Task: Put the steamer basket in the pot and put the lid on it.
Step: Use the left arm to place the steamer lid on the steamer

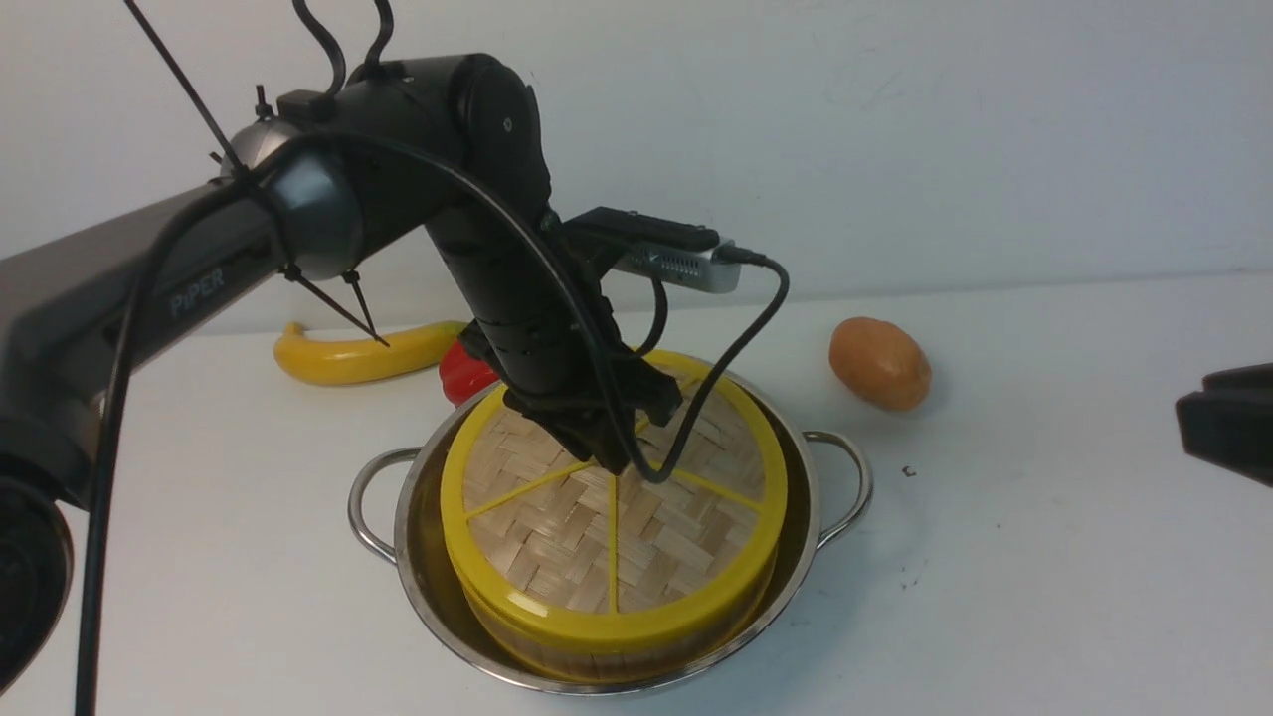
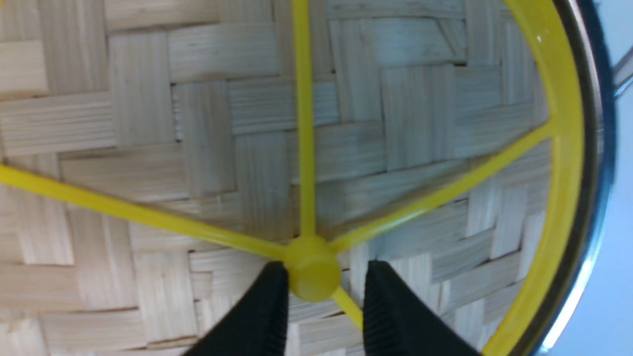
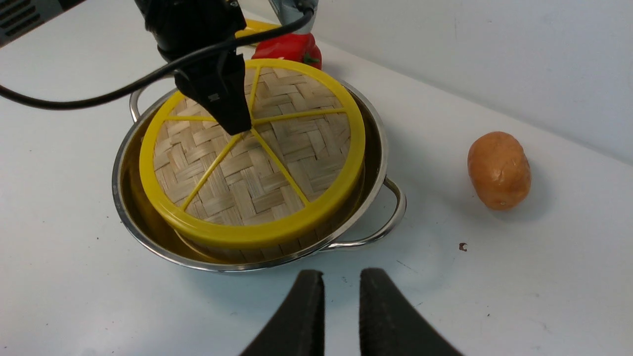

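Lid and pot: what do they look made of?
The lid: woven bamboo strips, matte and pale, with visible grain. Its yellow rim, spokes and knob look like smooth moulded plastic. The pot: polished metal, probably stainless steel, with mirror reflections on its rim and looped handles.

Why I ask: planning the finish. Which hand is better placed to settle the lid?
Left: the left hand straddles the knob of the lid; the right hand hangs empty, away from the pot.

The yellow-rimmed woven bamboo lid (image 1: 617, 537) hides the contents of the round bamboo steamer basket (image 3: 257, 253). The black left arm (image 1: 497, 268) covers most of a shiny red pepper (image 1: 465, 376).
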`<act>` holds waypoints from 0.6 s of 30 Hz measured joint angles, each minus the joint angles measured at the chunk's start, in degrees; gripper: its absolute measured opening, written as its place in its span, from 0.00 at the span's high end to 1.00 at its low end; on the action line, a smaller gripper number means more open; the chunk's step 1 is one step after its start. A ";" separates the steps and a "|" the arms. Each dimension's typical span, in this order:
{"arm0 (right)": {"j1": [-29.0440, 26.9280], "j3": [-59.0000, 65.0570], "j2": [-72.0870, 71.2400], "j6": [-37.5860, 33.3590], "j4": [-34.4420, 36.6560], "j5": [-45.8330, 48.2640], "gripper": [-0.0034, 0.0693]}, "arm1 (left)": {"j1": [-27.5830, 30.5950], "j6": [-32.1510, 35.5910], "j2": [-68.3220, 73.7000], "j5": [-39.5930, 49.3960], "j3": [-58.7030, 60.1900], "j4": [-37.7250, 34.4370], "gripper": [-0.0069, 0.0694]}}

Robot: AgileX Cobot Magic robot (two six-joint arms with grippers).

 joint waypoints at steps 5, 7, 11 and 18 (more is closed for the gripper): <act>0.98 0.00 0.00 0.00 0.00 0.04 0.82 | 0.00 0.00 0.00 -0.04 -0.10 -1.64 0.44; 1.72 0.00 0.00 0.00 0.00 0.04 0.82 | 0.00 0.00 0.00 -0.04 -0.57 -1.70 0.39; 2.64 0.00 0.00 0.00 0.00 0.04 0.82 | 0.00 0.00 0.00 -0.07 -1.56 -1.31 0.37; 2.91 0.00 0.00 -0.04 0.00 0.04 0.82 | 0.00 0.00 0.00 -0.07 -2.20 0.90 0.37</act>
